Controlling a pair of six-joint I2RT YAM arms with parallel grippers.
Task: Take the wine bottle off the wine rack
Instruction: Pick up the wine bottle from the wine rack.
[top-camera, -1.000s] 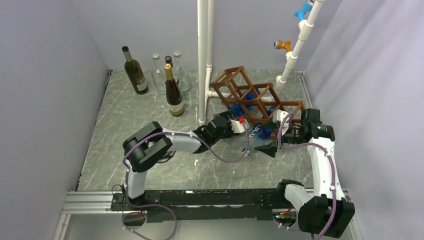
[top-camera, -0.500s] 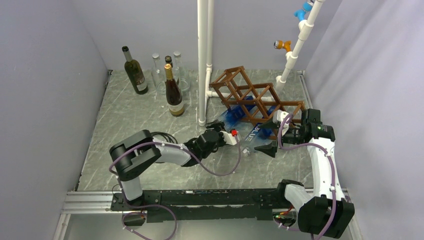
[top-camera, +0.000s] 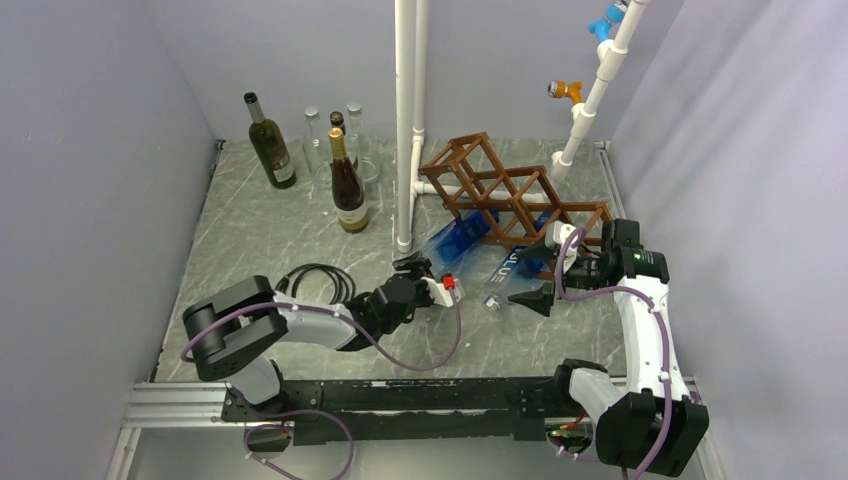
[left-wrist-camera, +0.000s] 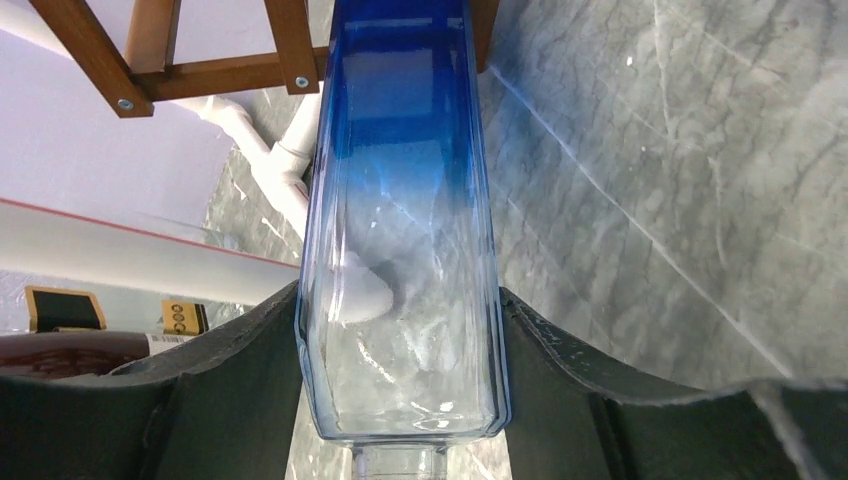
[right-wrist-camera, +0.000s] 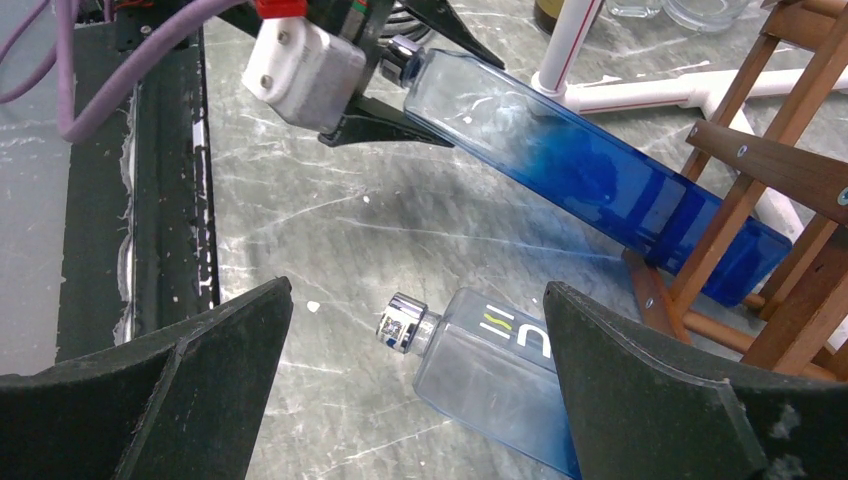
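A blue-tinted square wine bottle (top-camera: 462, 240) slants out of the brown wooden wine rack (top-camera: 510, 195), its base end still inside a lower cell. My left gripper (top-camera: 425, 275) is shut on its shoulder near the neck. In the left wrist view both fingers press the sides of the wine bottle (left-wrist-camera: 400, 250) below the wine rack (left-wrist-camera: 165, 70). A second blue bottle (right-wrist-camera: 500, 370) with a silver cap sticks out of the front of the rack. My right gripper (right-wrist-camera: 417, 295) hangs open above it, touching nothing.
Several upright bottles (top-camera: 347, 180) stand at the back left. A white pipe post (top-camera: 405, 120) rises just left of the rack, and another white pipe (top-camera: 590, 100) with coloured fittings leans at the back right. A black cable coil (top-camera: 315, 280) lies near my left arm.
My left arm has drawn back toward the near left, pulling the blue wine bottle further out of the rack. The right arm has stayed still.
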